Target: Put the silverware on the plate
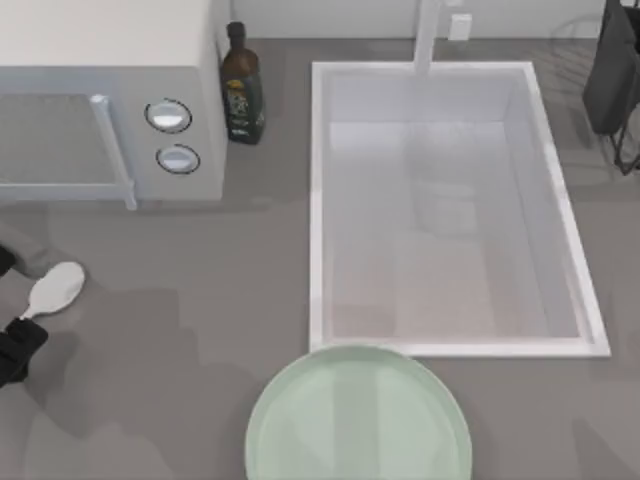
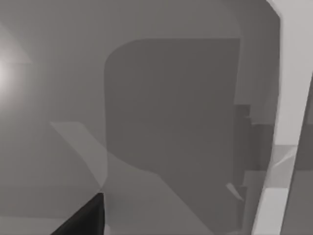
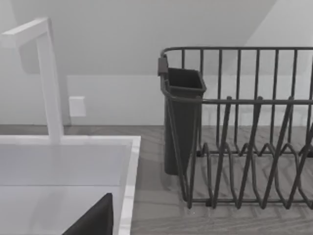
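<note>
The left gripper sits at the far left edge of the table in the top view, its dark fingers showing above and below the thin handle of the small white spoon. The spoon's handle runs in between those fingers while its oval bowl points away toward the table's middle; whether the fingers actually press on the handle I cannot tell. The spoon lies over the grey countertop, just in front of the white microwave with its two round knobs. A dark glass bottle with a label stands just beside the microwave's right side.

The large round pale mint-green plate rests at the near edge of the counter, well apart from the spoon and to its right, touching or almost touching the front rim of the white rectangular sink.

The right arm is out of the top view, its wrist camera facing the dark wire dish rack with its dark utensil cup, and the white faucet.
</note>
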### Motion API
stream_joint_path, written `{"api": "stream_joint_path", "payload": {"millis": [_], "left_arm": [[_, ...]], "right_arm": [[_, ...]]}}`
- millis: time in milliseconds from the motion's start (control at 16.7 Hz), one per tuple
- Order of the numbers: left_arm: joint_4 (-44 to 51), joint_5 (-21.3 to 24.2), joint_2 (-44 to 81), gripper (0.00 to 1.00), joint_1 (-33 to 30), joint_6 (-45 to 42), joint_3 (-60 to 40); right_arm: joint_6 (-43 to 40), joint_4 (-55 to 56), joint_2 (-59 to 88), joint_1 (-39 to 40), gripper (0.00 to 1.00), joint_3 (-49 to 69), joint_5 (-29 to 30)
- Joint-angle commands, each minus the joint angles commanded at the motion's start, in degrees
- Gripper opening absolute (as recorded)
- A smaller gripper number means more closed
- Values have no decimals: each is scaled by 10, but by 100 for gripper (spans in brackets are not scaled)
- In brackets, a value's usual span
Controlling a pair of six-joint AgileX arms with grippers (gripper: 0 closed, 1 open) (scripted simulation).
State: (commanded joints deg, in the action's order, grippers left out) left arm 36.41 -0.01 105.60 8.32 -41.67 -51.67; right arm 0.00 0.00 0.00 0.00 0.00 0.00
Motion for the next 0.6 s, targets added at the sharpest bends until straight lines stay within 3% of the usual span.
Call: {"api": "stream_joint_path", "payload": {"millis": [60,600], "left_arm": [[0,0,0,100,0,0,0],[0,0,0,32,0,0,0]], "right_arm": [[0,0,0,0,100,0,0],[0,0,0,0,100,0,0]]}}
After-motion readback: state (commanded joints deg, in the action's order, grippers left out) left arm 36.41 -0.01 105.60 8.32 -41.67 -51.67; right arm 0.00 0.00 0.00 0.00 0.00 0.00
